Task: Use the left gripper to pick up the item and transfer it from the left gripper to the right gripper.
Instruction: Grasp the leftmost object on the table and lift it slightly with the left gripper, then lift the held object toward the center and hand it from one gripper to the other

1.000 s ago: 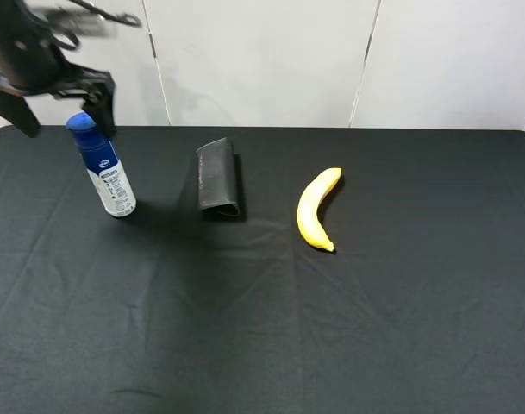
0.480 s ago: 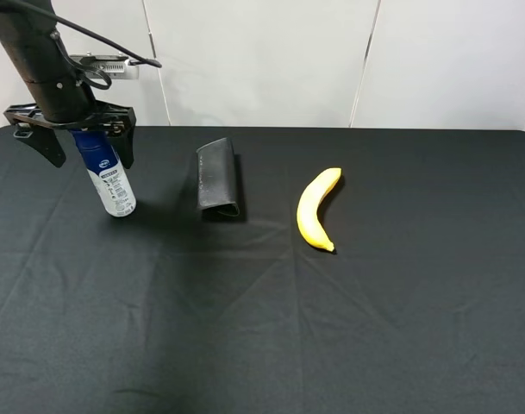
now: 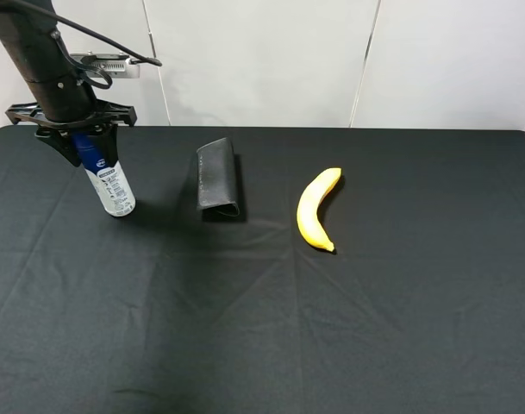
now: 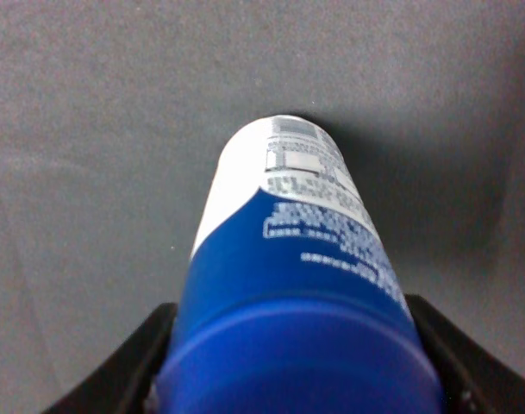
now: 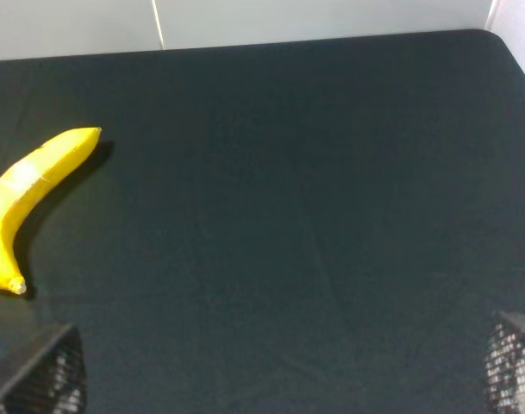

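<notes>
Two fingers of the left end effector [image 3: 84,143] are clamped on the blue cap of the item [image 3: 109,179], which stands upright on the worktop [image 3: 331,328] near the black case [image 3: 219,178]. The grasp step is judged in hand. A lift toward the right end effector [image 5: 275,366], held wide apart, is called for next.

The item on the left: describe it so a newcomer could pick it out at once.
On the black table, look to the far left, at the left pincer. It clasps a slim, upright white bottle with a blue cap; the folded case is black and the banana yellow.
</notes>
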Available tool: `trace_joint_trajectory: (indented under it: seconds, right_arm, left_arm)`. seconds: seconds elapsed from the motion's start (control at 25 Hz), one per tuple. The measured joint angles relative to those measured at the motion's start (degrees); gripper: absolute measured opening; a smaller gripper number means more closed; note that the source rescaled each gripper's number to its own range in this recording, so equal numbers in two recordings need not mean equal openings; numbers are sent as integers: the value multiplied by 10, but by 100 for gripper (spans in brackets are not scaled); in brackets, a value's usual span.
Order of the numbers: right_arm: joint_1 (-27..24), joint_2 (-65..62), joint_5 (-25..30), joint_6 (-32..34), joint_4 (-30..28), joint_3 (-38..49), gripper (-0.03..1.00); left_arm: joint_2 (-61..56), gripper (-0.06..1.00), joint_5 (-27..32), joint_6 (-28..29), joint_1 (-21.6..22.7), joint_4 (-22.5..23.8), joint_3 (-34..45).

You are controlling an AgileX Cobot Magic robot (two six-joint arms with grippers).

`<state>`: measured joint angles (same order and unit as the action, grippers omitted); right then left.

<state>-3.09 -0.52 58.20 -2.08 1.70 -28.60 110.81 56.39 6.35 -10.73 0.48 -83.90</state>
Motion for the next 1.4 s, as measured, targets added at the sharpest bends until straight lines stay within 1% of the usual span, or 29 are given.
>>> trace_joint_trajectory:
  seconds: [0.2,0.44,0.56,0.84,0.96,1.08,1.16,1.28,1.4]
  right_arm:
    - [0,0,0,0,0,0,100]
    - [0,0,0,0,0,0,100]
    - [0,0,0,0,0,0,100]
    - [0,0,0,0,0,0,100]
    - [0,0,0,0,0,0,100]
    - [0,0,0,0,0,0,100]
    - [0,0,0,0,0,0,100]
    - [0,0,0,0,0,0,100]
    - [0,0,0,0,0,0,100]
  left_arm:
    - [0,0,-18,0,0,0,0]
    - [1,0,-20,0,0,0,-1]
    - [1,0,4,0,0,0,-17]
    - [-40,0,91,0,0,0,-86]
    - [-58,0,108,0,0,-1,-100]
    - [-76,0,110,0,0,-5,-101]
    - [-89,0,110,-1,-1,-20,-101]
    - [-102,0,111,-5,-19,-35,-101]
    - [-106,0,111,-8,-61,-46,-101]
